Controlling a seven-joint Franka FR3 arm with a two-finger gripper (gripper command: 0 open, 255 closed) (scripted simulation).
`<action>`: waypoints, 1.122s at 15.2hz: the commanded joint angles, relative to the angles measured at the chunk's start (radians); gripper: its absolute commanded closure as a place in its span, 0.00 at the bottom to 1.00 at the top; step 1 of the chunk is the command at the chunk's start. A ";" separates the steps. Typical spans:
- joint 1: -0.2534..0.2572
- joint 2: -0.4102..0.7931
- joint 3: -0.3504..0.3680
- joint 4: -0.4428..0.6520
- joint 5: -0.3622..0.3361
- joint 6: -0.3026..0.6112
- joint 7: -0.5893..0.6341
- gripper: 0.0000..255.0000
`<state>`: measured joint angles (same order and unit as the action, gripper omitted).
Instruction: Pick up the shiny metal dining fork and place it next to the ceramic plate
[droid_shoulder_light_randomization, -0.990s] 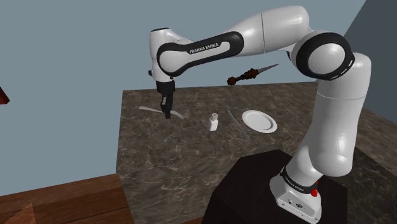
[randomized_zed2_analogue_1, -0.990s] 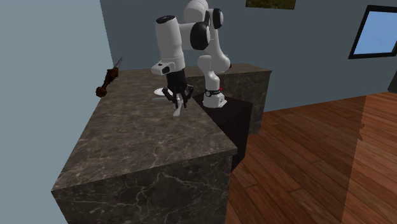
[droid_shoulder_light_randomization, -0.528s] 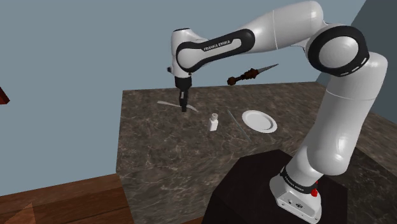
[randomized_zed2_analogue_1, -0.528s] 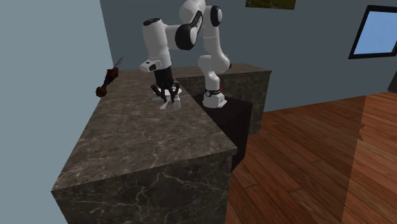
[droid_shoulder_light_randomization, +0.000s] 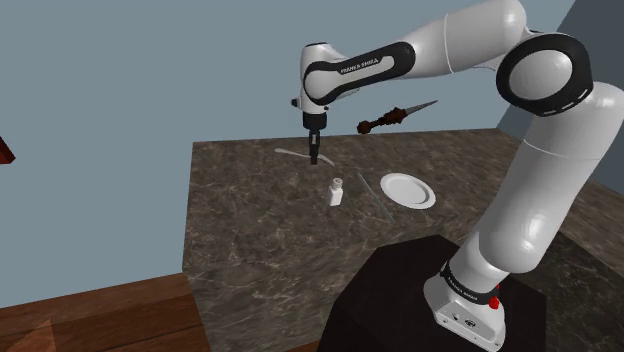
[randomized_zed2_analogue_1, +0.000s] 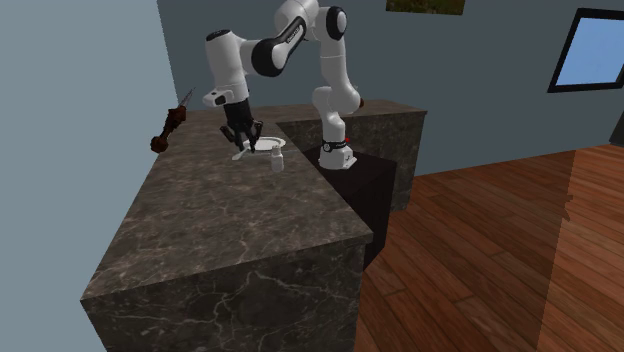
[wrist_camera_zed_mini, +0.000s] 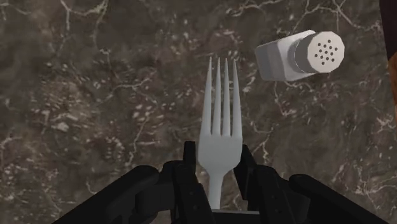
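A pale fork (wrist_camera_zed_mini: 219, 118) points straight out from my gripper (wrist_camera_zed_mini: 218, 175), whose black fingers are shut on its handle. In the shoulder view the gripper (droid_shoulder_light_randomization: 314, 156) hangs low over the back of the dark marble counter (droid_shoulder_light_randomization: 260, 235), with the fork (droid_shoulder_light_randomization: 290, 152) sticking out to that view's left. The white plate (droid_shoulder_light_randomization: 407, 190) lies flat to the right and nearer the stand, apart from the gripper. In the second exterior view the gripper (randomized_zed2_analogue_1: 240, 143) is just left of the plate (randomized_zed2_analogue_1: 266, 146).
A small white shaker (droid_shoulder_light_randomization: 337, 192) stands between gripper and plate, also seen as the shaker (wrist_camera_zed_mini: 299, 56) and the shaker (randomized_zed2_analogue_1: 277, 161). A dark-handled knife (droid_shoulder_light_randomization: 395, 116) hovers at the back wall. A thin utensil (droid_shoulder_light_randomization: 368, 190) lies left of the plate. The counter's edge drops to wood floor (randomized_zed2_analogue_1: 480, 250).
The arm has carried the fork toward the shoulder view's right and farther back, from the counter's left part to a spot behind the shaker. The grip has stayed shut.
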<state>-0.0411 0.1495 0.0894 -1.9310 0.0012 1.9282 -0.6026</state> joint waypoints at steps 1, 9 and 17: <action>-0.025 -0.012 -0.020 -0.015 -0.003 0.003 -0.046 1.00; -0.128 -0.024 -0.103 -0.030 -0.021 0.007 -0.224 1.00; -0.230 0.020 -0.184 0.030 -0.035 -0.003 -0.401 1.00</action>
<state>-0.2590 0.1692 -0.0851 -1.9038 -0.0316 1.9265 -0.9815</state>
